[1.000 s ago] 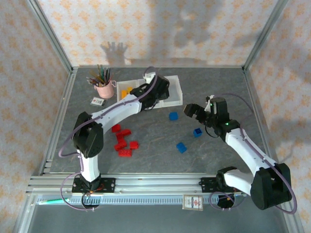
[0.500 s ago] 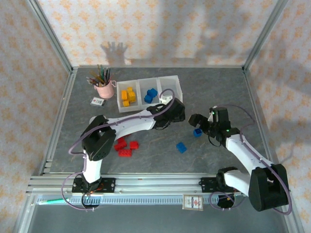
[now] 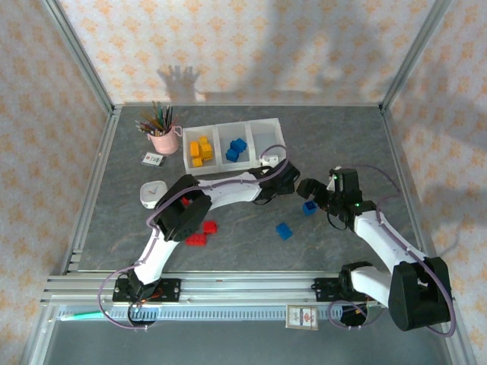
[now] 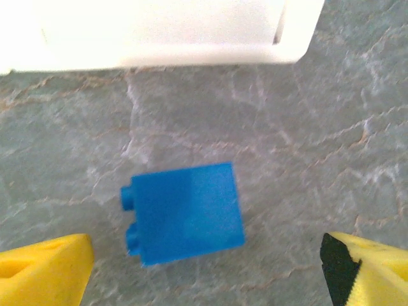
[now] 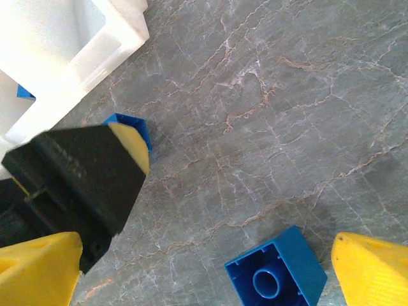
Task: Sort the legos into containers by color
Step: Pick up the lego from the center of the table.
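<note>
Now that your left tool point(image 4: 204, 268) has left the containers point(image 3: 266, 141) and spread wide over a blue lego point(image 4: 185, 213) beside their right corner, toward the surface's far edge, another pick begins; your right tool point(image 5: 204, 274) hangs wide above a second blue lego point(image 5: 277, 268).

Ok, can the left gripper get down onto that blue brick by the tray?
Probably yes: the left gripper is open astride the blue brick, which lies alone on bare table, apart from the tray.
</note>
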Action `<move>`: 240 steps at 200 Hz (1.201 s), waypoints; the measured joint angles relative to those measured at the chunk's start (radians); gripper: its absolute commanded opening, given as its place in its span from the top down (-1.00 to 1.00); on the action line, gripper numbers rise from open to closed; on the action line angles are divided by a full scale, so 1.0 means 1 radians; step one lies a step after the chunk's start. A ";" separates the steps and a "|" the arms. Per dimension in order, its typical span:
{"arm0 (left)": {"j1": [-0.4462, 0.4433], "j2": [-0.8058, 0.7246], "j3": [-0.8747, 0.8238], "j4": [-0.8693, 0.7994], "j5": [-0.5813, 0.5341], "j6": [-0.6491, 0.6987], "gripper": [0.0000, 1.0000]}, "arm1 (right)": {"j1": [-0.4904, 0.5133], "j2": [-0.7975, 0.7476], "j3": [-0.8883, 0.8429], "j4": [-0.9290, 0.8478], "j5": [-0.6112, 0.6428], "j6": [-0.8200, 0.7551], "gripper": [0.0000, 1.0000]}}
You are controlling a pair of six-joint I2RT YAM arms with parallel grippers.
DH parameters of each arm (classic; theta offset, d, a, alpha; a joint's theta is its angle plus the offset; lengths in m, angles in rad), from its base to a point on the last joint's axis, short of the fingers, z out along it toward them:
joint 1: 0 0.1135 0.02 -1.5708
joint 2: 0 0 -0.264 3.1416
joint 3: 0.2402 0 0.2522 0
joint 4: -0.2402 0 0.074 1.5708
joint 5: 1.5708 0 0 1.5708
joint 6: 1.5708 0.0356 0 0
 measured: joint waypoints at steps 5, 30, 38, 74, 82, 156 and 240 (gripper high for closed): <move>0.000 0.010 0.016 -0.003 -0.008 0.000 -0.79 | 0.000 0.000 0.000 0.000 0.000 0.000 -1.00; 0.003 0.061 0.077 -0.026 -0.038 0.000 -0.72 | 0.000 0.000 0.000 0.000 0.000 0.000 -1.00; 0.004 0.076 0.090 -0.032 -0.045 0.000 -0.68 | 0.000 0.000 0.000 0.000 0.000 0.000 -1.00; 0.018 0.111 0.105 -0.048 -0.063 0.000 -0.40 | 0.000 0.000 0.000 0.000 0.000 0.000 -1.00; 0.018 0.111 0.109 -0.050 -0.067 0.000 -0.33 | 0.000 0.000 0.000 0.000 0.000 0.000 -1.00; 0.035 0.100 0.089 -0.035 -0.069 0.012 0.21 | 0.000 -0.020 0.004 -0.015 -0.001 -0.019 -0.99; 0.033 -0.317 -0.241 0.014 -0.069 0.046 0.38 | 0.007 -0.043 0.051 -0.052 -0.027 -0.045 -0.99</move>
